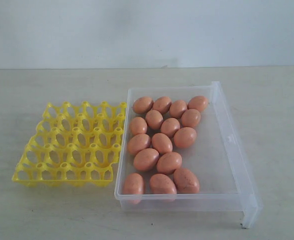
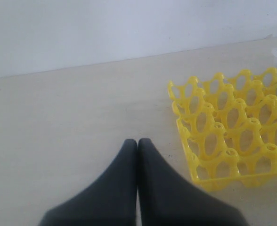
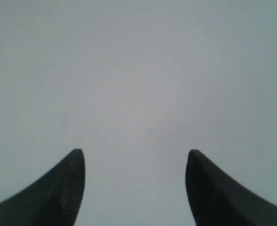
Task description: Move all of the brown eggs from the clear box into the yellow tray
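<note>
I see smooth matte brown eggs (image 1: 161, 142) lying in the clear box (image 1: 222, 150), its long axis running near-to-far on the worktop (image 1: 37, 210), beside the openwork yellow tray (image 1: 69, 145); left tool (image 2: 137, 140) pressed together, right tool (image 3: 134, 151) spread

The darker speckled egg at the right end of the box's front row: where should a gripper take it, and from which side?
From straight above, across its rounded middle. The speckled egg lies on its side in the clear box; the floor to its right is bare, but a neighbouring egg crowds its left and the front wall is close, so a sideways approach looks blocked.
</note>
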Controlling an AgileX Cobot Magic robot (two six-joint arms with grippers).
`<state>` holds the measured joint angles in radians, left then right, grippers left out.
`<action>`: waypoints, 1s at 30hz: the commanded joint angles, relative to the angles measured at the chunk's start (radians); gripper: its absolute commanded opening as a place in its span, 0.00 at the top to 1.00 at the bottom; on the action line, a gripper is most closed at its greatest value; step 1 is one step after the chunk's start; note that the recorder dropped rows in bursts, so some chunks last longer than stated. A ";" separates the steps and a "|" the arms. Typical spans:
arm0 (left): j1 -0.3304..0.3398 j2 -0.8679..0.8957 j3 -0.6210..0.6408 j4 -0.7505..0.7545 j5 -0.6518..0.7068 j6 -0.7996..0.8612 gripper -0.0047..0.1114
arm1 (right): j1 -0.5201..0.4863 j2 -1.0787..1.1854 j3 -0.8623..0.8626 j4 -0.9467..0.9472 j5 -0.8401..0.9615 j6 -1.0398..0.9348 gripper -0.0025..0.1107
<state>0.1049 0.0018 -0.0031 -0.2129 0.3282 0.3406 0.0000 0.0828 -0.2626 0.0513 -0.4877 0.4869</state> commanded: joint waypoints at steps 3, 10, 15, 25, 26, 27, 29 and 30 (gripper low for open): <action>0.002 -0.002 0.003 0.001 -0.014 -0.016 1.00 | 0.000 0.463 -0.451 -0.176 0.679 -0.059 0.45; 0.002 -0.002 0.003 0.001 -0.014 -0.016 1.00 | 0.000 0.898 -0.726 -0.162 1.316 -0.157 0.45; 0.002 -0.002 0.003 0.001 -0.014 -0.016 1.00 | 0.000 1.053 -0.749 -0.160 1.374 -0.126 0.45; 0.002 -0.002 0.003 0.001 -0.014 -0.016 1.00 | 0.000 1.089 -0.749 -0.058 1.409 -0.121 0.45; 0.002 -0.002 0.003 0.001 -0.014 -0.016 1.00 | 0.000 1.089 -0.749 -0.058 1.378 -0.121 0.46; 0.002 -0.002 0.003 0.001 -0.014 -0.016 1.00 | 0.000 1.094 -0.749 -0.058 1.333 -0.125 0.50; 0.002 -0.002 0.003 0.001 -0.014 -0.016 1.00 | 0.000 1.096 -0.749 -0.058 1.268 -0.128 0.67; 0.002 -0.002 0.003 0.001 -0.014 -0.016 1.00 | 0.000 1.096 -0.749 -0.058 1.230 -0.132 0.77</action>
<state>0.1049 0.0018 -0.0031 -0.2092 0.3282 0.3389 0.0000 1.1741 -1.0044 -0.0080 0.8403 0.3598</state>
